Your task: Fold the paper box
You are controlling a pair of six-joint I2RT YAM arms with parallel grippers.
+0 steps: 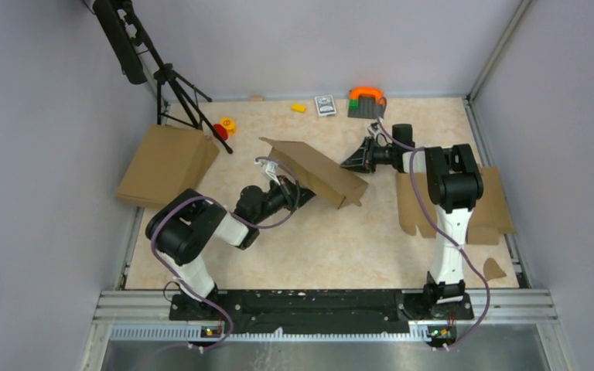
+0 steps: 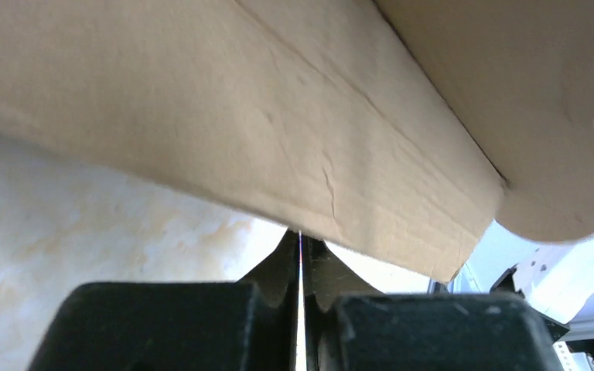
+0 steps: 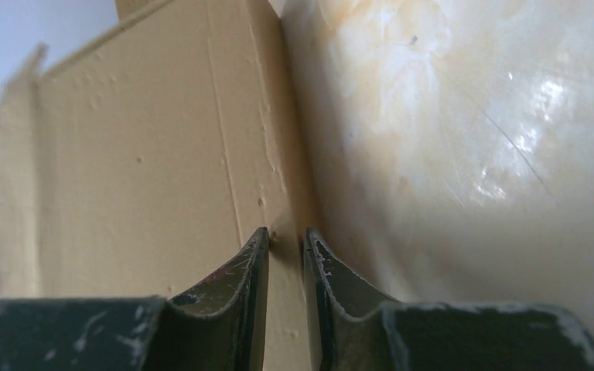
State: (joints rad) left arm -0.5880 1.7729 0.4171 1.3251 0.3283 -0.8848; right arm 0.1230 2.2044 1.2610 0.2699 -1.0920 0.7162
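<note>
**A:** Where is the plain brown corrugated-cardboard paper box (image 1: 315, 171)?

**B:** Near the middle of the pale marbled desk (image 1: 340, 247), between the two arms. It is raised at a slant, not lying flat.

**A:** And the left pincer (image 2: 300, 243)?

**B:** Its black jaws are pressed together, with only a hairline of light between them. The tips meet the lower edge of the paper box. I cannot tell whether any cardboard is nipped there.

**A:** The right pincer (image 3: 286, 239)?

**B:** It is at the far right end of the paper box. The jaws are drawn in to a narrow gap, one on each side of a cardboard edge. I cannot tell whether they press on it.

**A:** What else lies about?

**B:** A second brown shallow cardboard box (image 1: 166, 164) sits at the desk's left edge, beside a black tripod (image 1: 174, 85). A flat brown cardboard blank with notched edges (image 1: 495, 209) lies at the right edge, partly under the right arm. Both are well apart from the paper box.
</note>
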